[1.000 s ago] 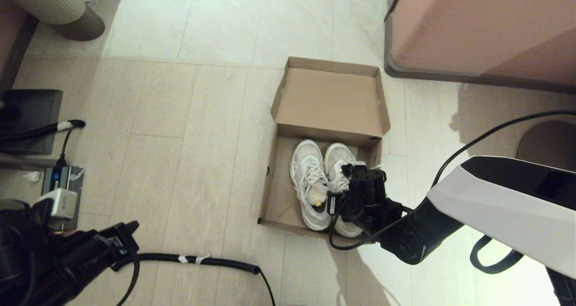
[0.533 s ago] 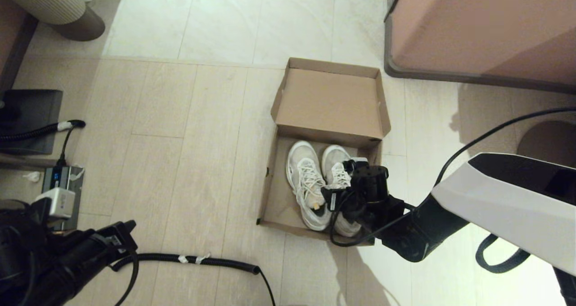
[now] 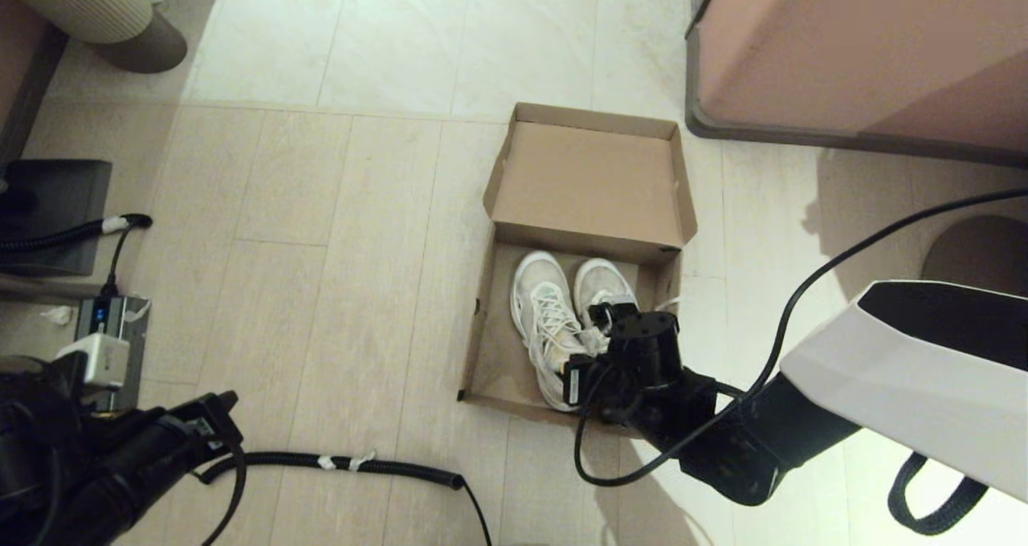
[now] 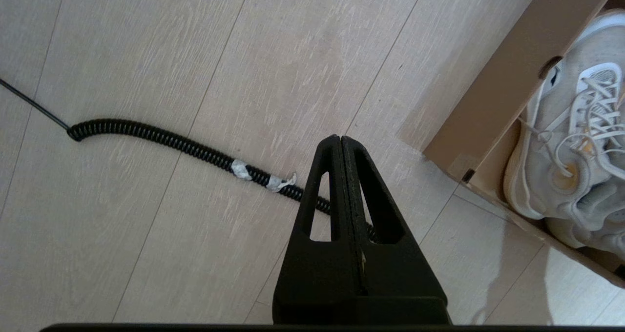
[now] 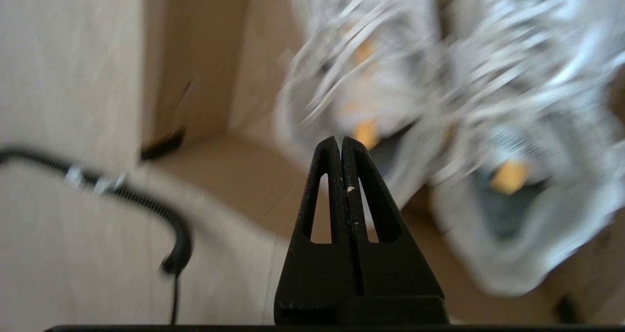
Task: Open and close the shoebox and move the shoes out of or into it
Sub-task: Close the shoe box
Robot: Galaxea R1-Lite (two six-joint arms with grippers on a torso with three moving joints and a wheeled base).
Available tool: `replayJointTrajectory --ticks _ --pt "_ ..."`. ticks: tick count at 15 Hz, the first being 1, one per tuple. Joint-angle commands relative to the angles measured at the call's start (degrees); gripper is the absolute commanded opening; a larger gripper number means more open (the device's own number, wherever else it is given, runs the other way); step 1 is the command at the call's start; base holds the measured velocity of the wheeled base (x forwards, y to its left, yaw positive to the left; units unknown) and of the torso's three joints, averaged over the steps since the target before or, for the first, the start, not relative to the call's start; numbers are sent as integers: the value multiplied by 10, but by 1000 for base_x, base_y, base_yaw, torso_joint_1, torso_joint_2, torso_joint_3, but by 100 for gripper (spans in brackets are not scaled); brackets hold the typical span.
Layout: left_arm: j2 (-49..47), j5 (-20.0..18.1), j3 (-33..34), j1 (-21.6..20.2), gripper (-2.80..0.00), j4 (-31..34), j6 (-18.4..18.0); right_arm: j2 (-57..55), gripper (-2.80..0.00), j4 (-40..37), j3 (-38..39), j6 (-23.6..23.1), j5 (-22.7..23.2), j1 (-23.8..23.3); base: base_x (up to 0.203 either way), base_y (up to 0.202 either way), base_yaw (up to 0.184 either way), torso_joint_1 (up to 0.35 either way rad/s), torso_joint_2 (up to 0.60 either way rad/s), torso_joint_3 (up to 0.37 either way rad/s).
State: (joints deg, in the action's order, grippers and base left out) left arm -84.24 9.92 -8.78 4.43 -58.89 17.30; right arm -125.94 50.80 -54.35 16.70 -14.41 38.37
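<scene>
Above the near end of the open shoebox [image 3: 590, 185], the right gripper [image 5: 340, 144] is held pressed together and empty, so the shoes [image 3: 554, 321] could, seemingly, be nudged rather than grasped.

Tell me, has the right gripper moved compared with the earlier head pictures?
Yes. The right gripper has drawn back toward the robot and slightly to its left, measured against the brown cardboard shoebox, which kept its place.

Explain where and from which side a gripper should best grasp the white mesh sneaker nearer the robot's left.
Probably grip the white mesh sneaker at its open heel collar, coming from above: the brown cardboard shoebox walls block sideways approaches, and the other sneaker lies close beside it.
</scene>
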Motion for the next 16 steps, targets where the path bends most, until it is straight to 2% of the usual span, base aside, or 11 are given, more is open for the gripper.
replayJointTrajectory --ticks 1,4,6,10,14,15,16 --pt "-1 1 -10 0 -280 -3 1 -4 -280 4 -2 -1 0 10 0 0 0 0 0 0" --pt "-16 2 -51 3 -280 1 1 4 -280 -39 -32 -13 -5 14 0 0 0 0 0 0" --pt "-10 9 -47 6 -280 1 1 33 -280 -54 -26 -15 -14 20 0 0 0 0 0 0" --pt "34 22 -23 5 -280 1 2 133 -280 -114 -3 -16 -84 20 0 0 0 0 0 0" --pt "43 25 -12 6 -280 0 -11 303 -280 -167 78 -32 -111 9 0 0 0 0 0 0" --pt "43 24 -13 6 -280 0 -22 342 -280 -172 111 -32 -114 -8 0 0 0 0 0 0" --pt "36 20 -24 6 -280 0 -29 387 -280 -176 146 -31 -115 -44 0 0 0 0 0 0"
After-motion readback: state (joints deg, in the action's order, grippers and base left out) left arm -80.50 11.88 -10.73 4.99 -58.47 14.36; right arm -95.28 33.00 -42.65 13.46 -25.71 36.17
